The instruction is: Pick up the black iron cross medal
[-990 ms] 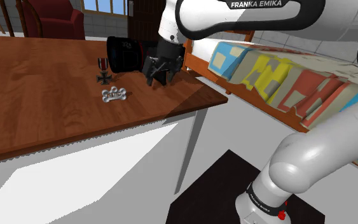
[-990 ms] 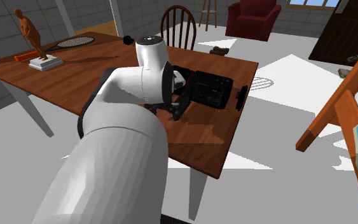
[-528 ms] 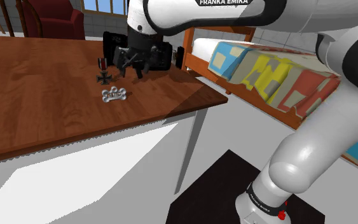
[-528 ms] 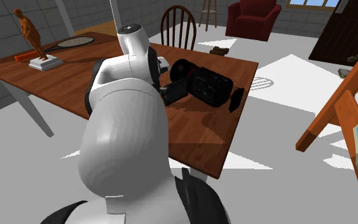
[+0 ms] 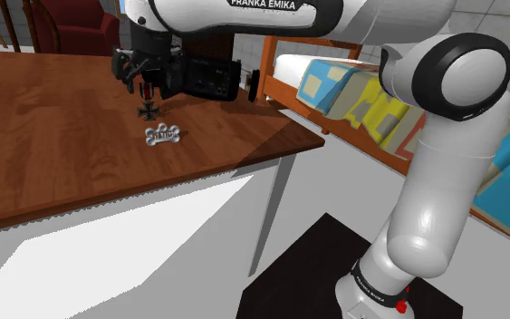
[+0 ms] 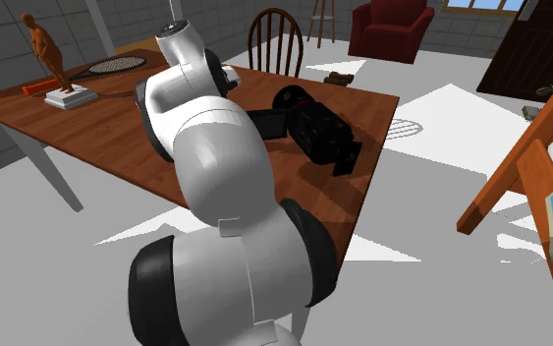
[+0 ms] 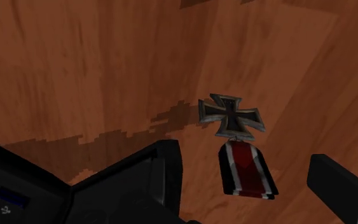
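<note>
**Fingers spread above the medal**

The medal (image 5: 149, 111) lies flat on the wooden counter (image 5: 53, 145), toward the end that is nearest the bed (image 5: 398, 104). It is a dark cross with a pale rim, joined to a short ribbon striped black, white and red.

The fingers (image 7: 343, 188) are released. They stand wide apart and clasp nothing. In the wrist view the ribbon lies between them and the cross lies past their tips, and neither finger touches the medal. In the shoulder view they hang just above the medal, apart from it. The arm (image 5: 443, 136) rises from the stand (image 5: 330, 258) and reaches across to them.

A black camera (image 5: 206, 78) sits on the counter just beside the medal, on the bed's side. A silver bone-shaped tag (image 5: 163, 136) lies near the medal, toward the counter's front edge.

In the second exterior view the arm's white links stand in front of the middle of the counter, with the camera just past them. At the far end of the counter are a brown figure (image 6: 46, 44) on a white base and a racket (image 6: 107, 67). A wooden chair (image 6: 276, 34) stands behind the counter.
</note>
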